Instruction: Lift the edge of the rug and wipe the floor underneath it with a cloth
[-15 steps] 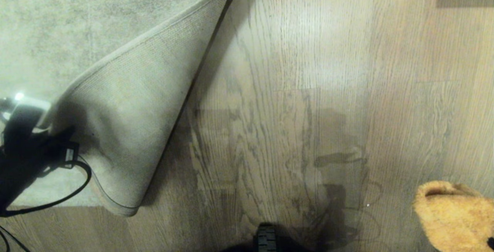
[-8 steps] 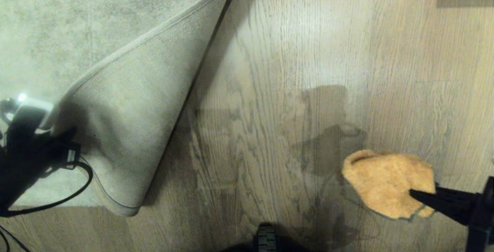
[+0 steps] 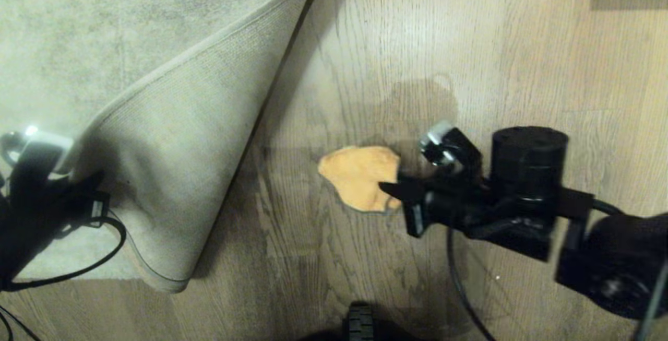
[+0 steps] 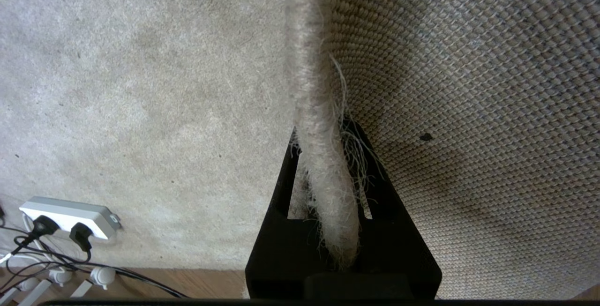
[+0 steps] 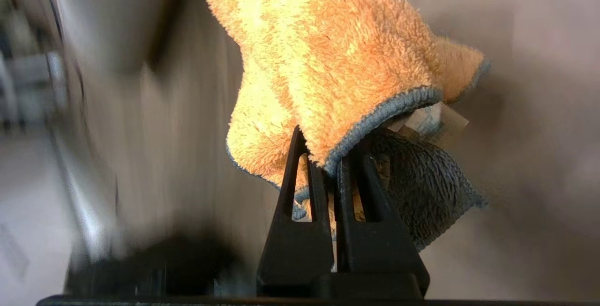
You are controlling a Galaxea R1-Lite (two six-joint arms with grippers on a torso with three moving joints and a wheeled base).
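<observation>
L gripper [image 4: 323, 156] pinches rug edge [image 4: 314, 85] up; R gripper [image 5: 328, 156] clamps cloth [image 5: 328, 57] over floor [image 3: 522, 59].

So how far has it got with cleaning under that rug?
Lifting looks done: the left gripper is clamped on the rug edge, folding it back off the floor. In hand: the right gripper grips the cloth beside the fold. Left: wiping the uncovered floor.

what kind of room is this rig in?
Probably a home living space: wood-grain plank floor, a large short-pile rug with its corner folded back, and a white power strip with plugs and cables at the rug's border.
</observation>
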